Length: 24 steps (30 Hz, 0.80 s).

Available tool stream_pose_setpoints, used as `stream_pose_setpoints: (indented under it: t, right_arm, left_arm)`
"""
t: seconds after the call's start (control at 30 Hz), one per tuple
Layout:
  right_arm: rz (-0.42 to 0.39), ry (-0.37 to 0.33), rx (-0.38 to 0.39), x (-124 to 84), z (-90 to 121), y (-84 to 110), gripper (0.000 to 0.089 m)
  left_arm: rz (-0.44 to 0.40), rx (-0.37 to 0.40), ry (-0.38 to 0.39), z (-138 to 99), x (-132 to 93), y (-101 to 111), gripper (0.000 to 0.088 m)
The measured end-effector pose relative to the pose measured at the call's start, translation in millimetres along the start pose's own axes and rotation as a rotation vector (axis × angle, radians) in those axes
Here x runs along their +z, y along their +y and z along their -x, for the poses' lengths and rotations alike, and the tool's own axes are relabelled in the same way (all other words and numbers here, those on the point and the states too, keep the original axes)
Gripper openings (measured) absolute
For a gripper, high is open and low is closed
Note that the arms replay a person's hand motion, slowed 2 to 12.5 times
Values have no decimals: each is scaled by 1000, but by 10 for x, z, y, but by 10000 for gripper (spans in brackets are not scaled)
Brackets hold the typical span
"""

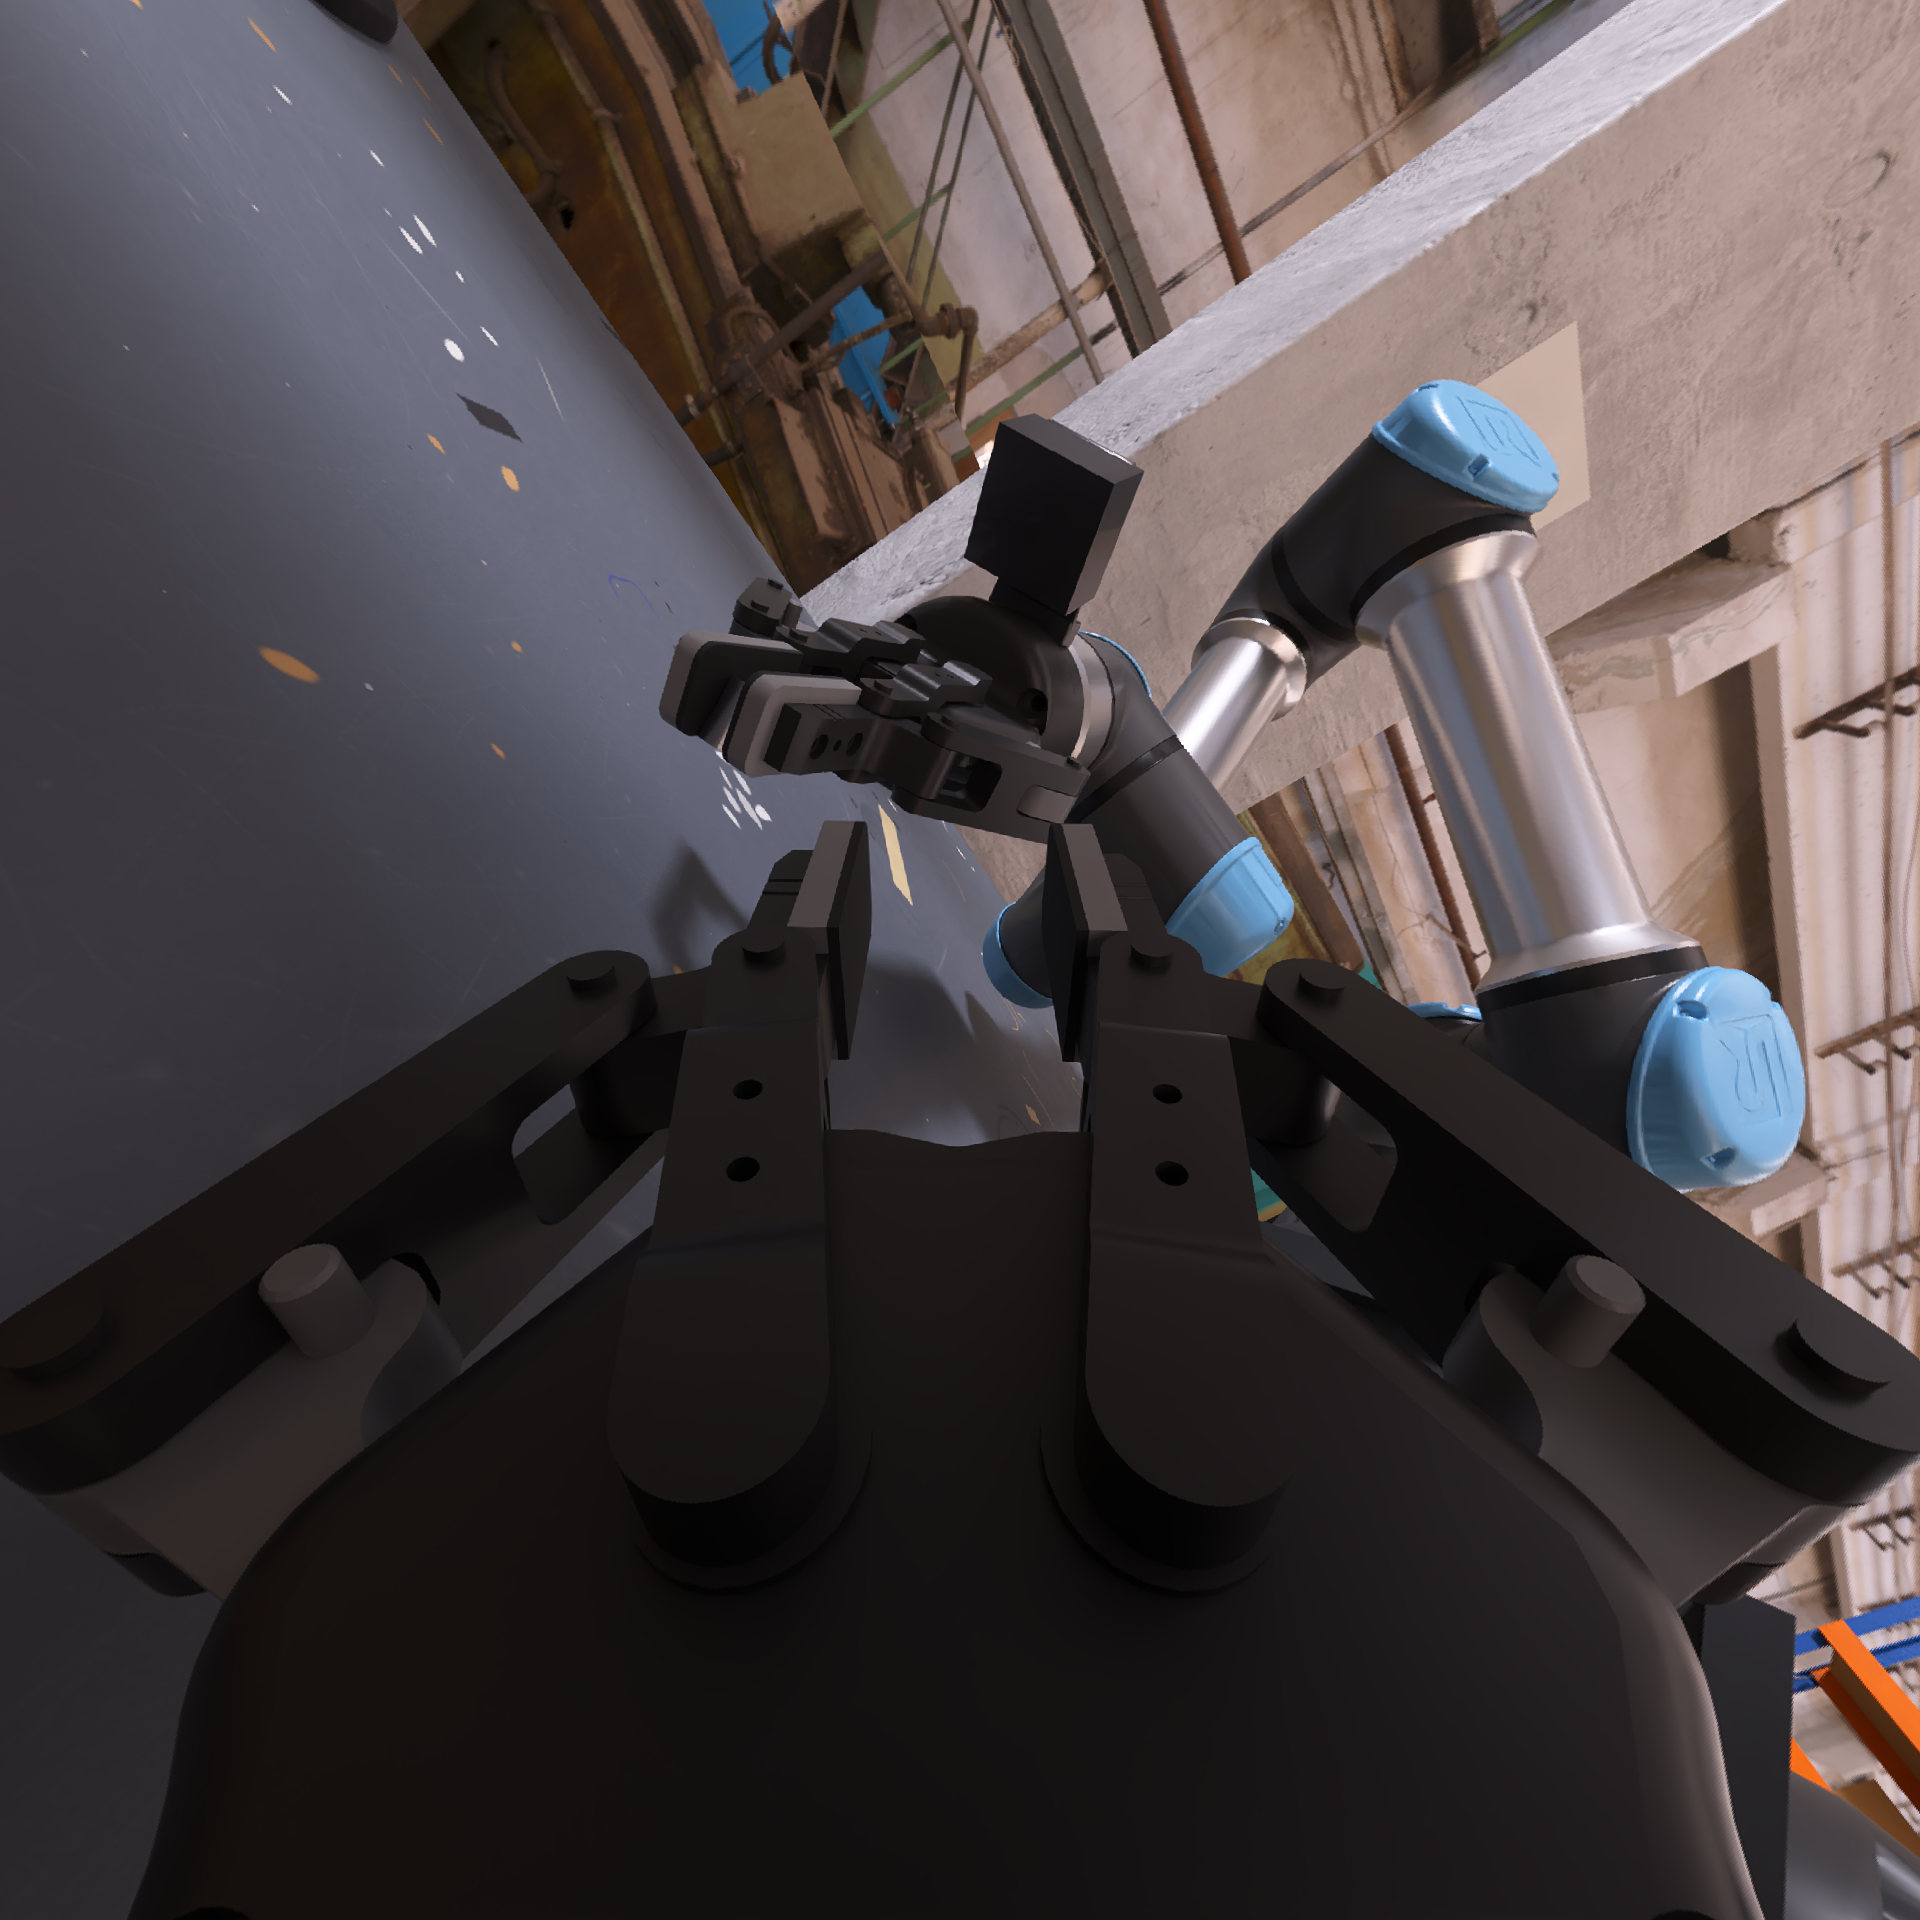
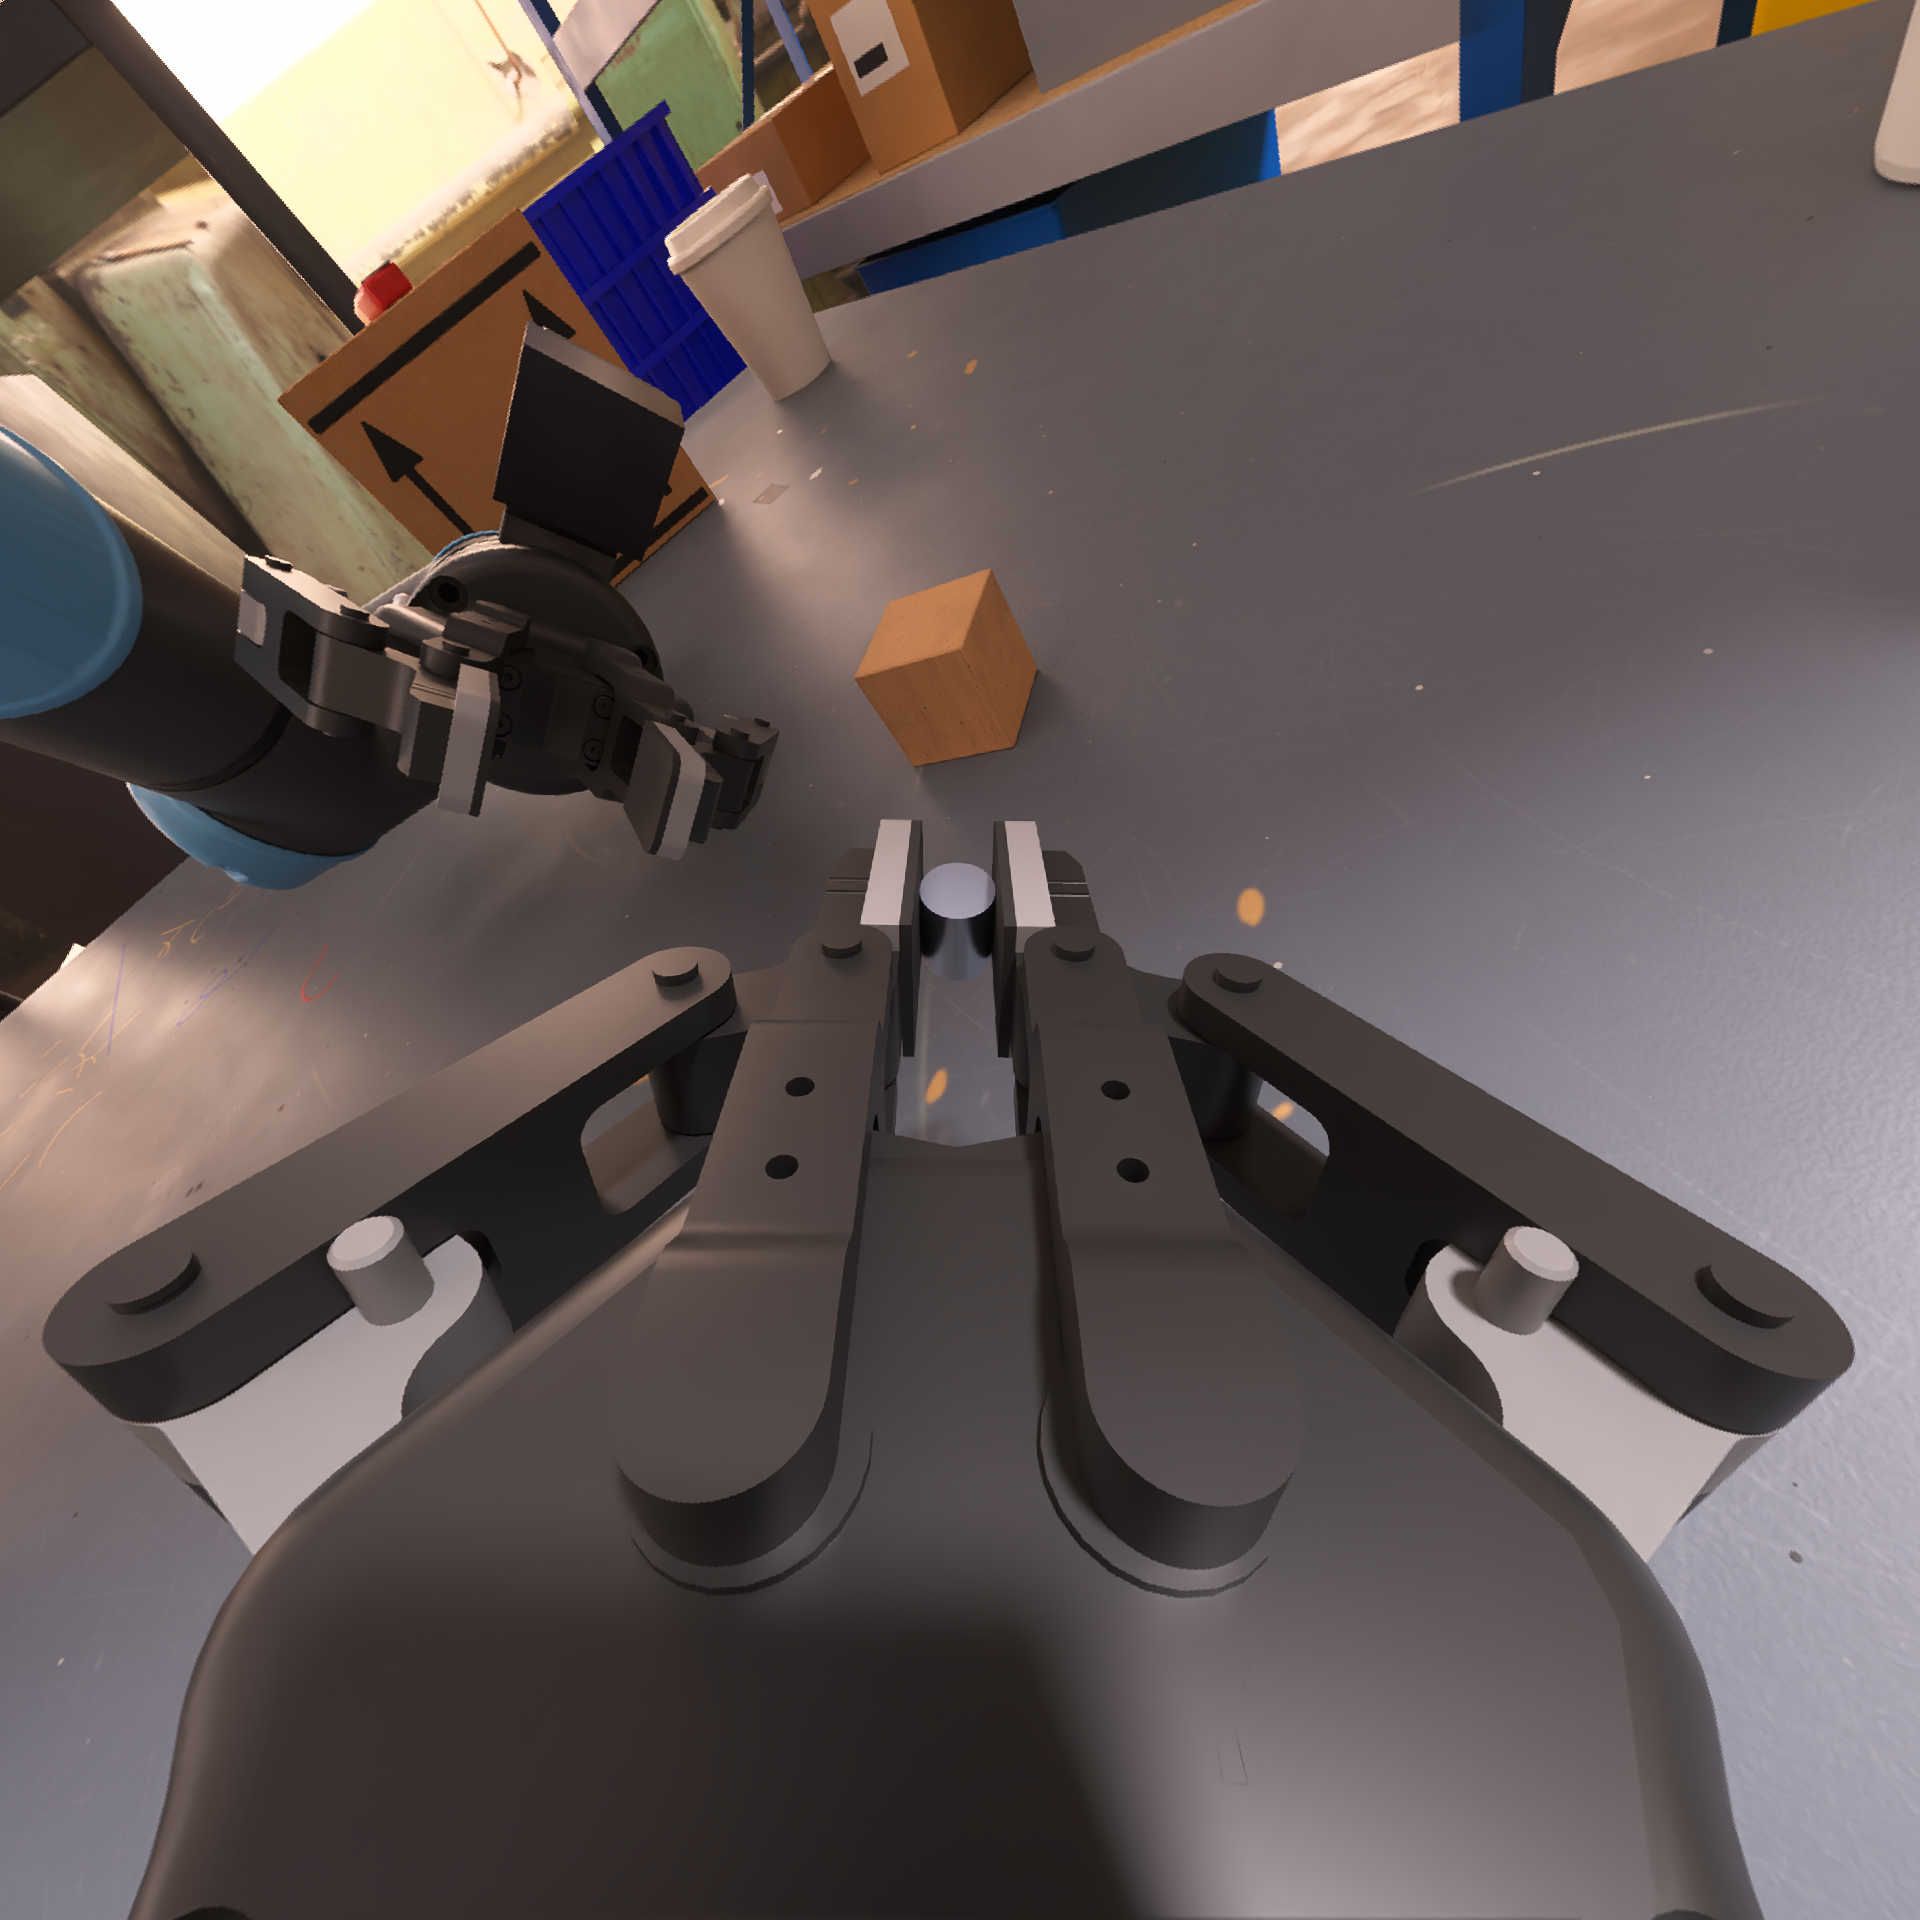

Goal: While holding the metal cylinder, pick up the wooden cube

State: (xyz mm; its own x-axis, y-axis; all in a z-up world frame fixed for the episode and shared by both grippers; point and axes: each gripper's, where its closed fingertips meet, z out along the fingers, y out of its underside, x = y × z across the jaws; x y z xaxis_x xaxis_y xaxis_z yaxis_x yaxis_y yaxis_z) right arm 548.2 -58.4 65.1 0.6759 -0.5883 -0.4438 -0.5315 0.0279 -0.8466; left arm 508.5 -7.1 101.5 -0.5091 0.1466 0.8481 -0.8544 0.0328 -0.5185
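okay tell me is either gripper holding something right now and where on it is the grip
The right gripper holds the metal cylinder, its pads pressed on opposite sides of the curved wall, the flat end showing. The left gripper holds nothing.

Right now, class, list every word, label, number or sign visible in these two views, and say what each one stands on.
Blue joint caps: a raised maker's mark on each, not spelled out here.
Cardboard box: black arrows and a black bar, no words.
Farther box: white label with a dark patch, too small to read.
Table: faint coloured scribbles, unreadable.
Wooden cube, paper cup: no marks.
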Motion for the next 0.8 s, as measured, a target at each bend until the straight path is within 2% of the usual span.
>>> stream_pose_setpoints:
  t: [0.8]
  right_arm:
    - [2,-2,5,0,2,4,120]
  left_arm:
    - [7,14,-6,-1,6,14,302]
